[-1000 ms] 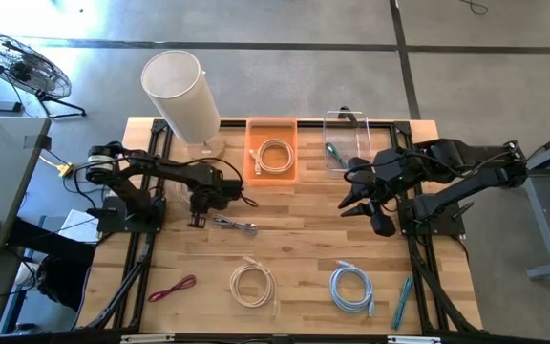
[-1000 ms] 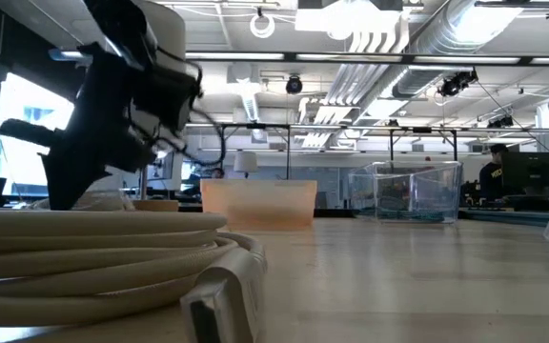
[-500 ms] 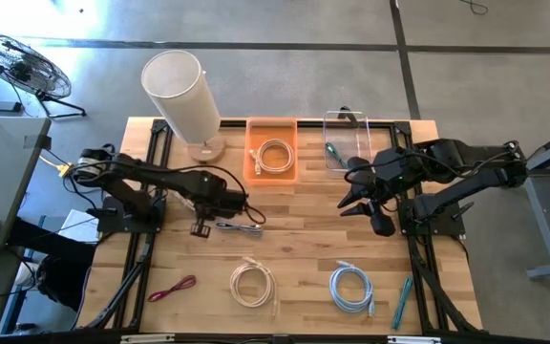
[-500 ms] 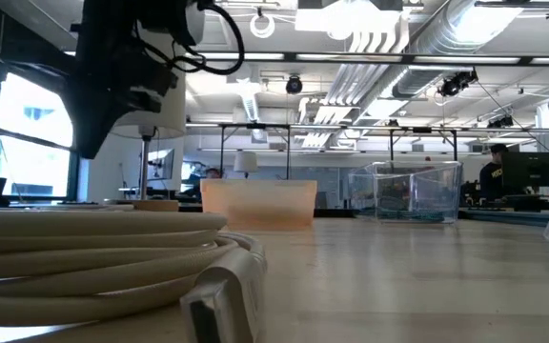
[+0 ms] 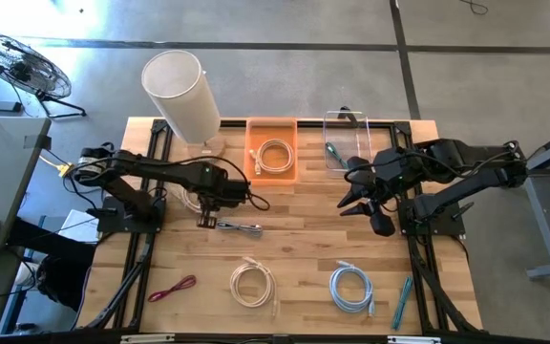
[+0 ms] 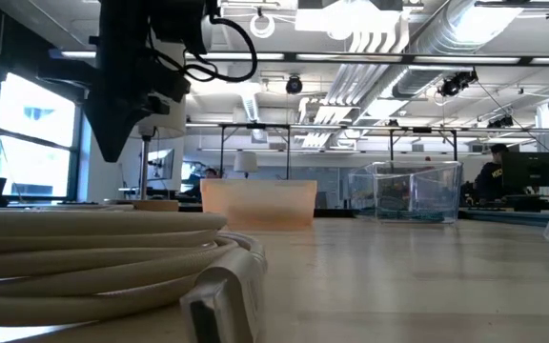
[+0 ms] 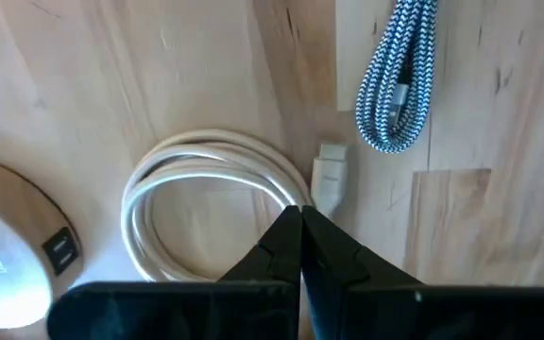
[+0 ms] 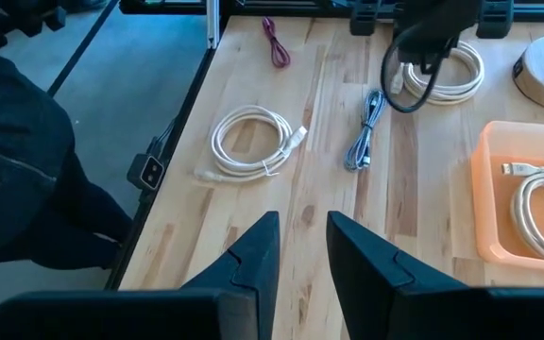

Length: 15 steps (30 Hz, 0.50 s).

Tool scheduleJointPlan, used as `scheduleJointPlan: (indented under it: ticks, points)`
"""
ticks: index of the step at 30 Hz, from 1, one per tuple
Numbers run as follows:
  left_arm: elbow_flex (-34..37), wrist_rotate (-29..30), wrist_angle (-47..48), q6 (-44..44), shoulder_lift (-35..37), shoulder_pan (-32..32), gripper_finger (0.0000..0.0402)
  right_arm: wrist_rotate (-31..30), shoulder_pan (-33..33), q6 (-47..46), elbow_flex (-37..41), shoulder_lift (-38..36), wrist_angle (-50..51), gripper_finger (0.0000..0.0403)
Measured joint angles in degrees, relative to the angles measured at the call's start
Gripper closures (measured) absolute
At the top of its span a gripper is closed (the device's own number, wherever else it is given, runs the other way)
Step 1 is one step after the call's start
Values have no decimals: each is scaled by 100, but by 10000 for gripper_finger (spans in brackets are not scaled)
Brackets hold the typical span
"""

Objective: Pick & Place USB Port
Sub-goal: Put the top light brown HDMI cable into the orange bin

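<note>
My left gripper [image 5: 205,218] hangs shut above a white coiled cable [image 5: 190,199] that lies flat on the wood beside the lamp base; in the left wrist view its fingertips [image 7: 300,213] stand over the coil [image 7: 211,189] near its plug [image 7: 329,176]. In the low view the left gripper [image 6: 112,155] is clear of the table. A blue-white braided cable [image 5: 237,226] [image 7: 402,76] lies just right of it. The orange bin [image 5: 272,153] holds another white coil. My right gripper [image 5: 356,203] [image 8: 300,227] waits open over the table's right side.
A tall white lamp [image 5: 181,96] stands at the far left. A clear bin [image 5: 347,143] sits right of the orange one. Along the near edge lie a red cable [image 5: 172,287], a white coil [image 5: 253,284], a blue coil [image 5: 351,289] and a teal cable [image 5: 401,301].
My left gripper has risen from just above the table to well clear of it, and has shifted a little toward the table's right. The white coil stays flat below it. The right arm has kept still.
</note>
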State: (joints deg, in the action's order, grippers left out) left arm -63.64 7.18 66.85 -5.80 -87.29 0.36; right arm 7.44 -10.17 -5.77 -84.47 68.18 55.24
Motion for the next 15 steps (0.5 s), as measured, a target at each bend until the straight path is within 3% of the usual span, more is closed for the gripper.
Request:
scheduleJointPlan:
  ticks: [11,15]
  points:
    - [36,-45,-246,-121,2,2,401,0,0,-19,0,0,3,320]
    - [225,-359,-241,-96,2,7,400,0,0,-19,0,0,22,320]
